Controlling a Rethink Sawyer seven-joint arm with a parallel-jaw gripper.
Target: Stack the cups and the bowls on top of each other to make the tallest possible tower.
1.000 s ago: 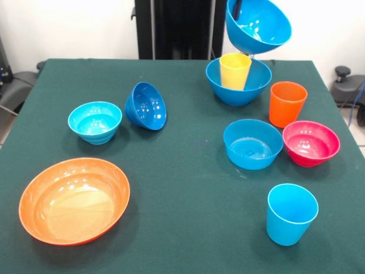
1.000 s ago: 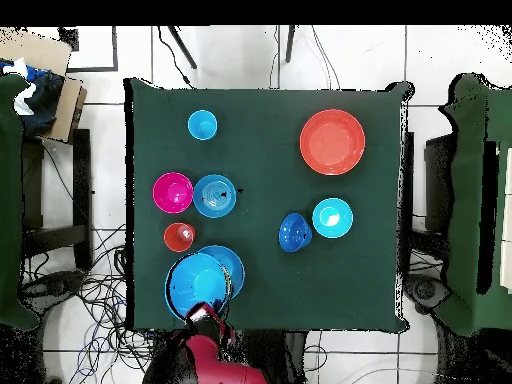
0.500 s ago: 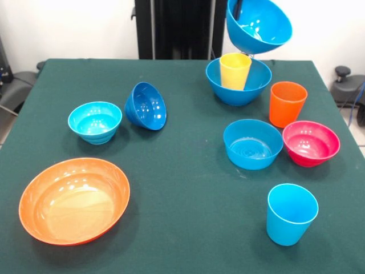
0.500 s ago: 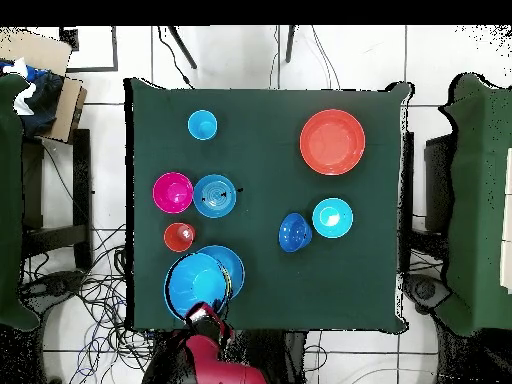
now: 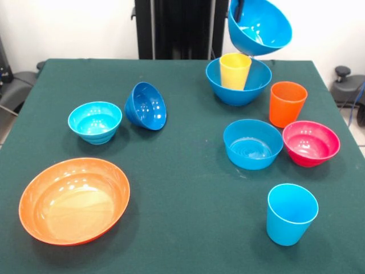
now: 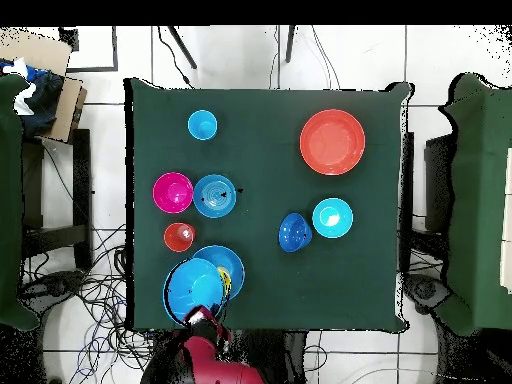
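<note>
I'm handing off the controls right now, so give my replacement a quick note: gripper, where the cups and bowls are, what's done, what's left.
Gripper: at the lifted blue bowl, one finger visible inside the rim; the bowl hangs tilted above the yellow cup.
Done: yellow cup stands in the second large blue bowl.
Left, all single on the table: orange cup, light blue cup, medium blue bowl, magenta bowl, tipped dark blue bowl, cyan bowl, orange bowl.

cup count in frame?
3. Yellow cup stands inside the blue bowl at the far side; orange cup just beside that bowl; light blue cup nearest the front camera. None seems hidden.
</note>
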